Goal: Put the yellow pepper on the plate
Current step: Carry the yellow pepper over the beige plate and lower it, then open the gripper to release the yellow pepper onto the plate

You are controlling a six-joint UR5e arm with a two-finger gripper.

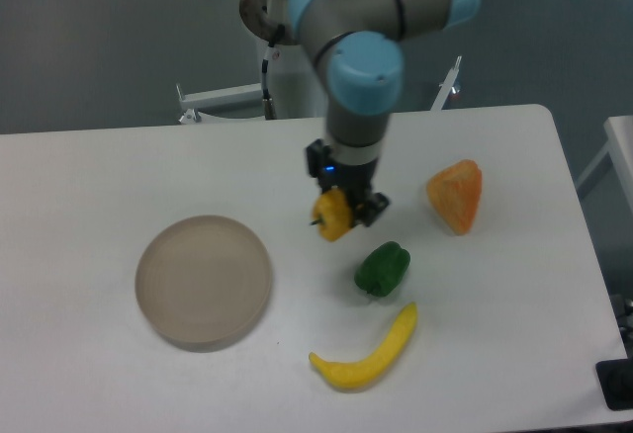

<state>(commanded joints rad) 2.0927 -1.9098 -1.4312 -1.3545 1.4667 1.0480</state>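
Note:
My gripper (339,211) is shut on the yellow pepper (334,216), a small blocky yellow-orange piece with a dark stem pointing left. It hangs above the table's middle. The plate (204,279), round, flat and beige, lies on the table to the lower left of the pepper, a short gap away. The gripper's fingers are mostly hidden behind the pepper and the wrist.
A green pepper (382,268) lies just right of and below the gripper. A yellow banana (367,358) lies near the front edge. An orange wedge-shaped piece (458,196) stands at the right. The robot's base column (293,67) rises behind the table.

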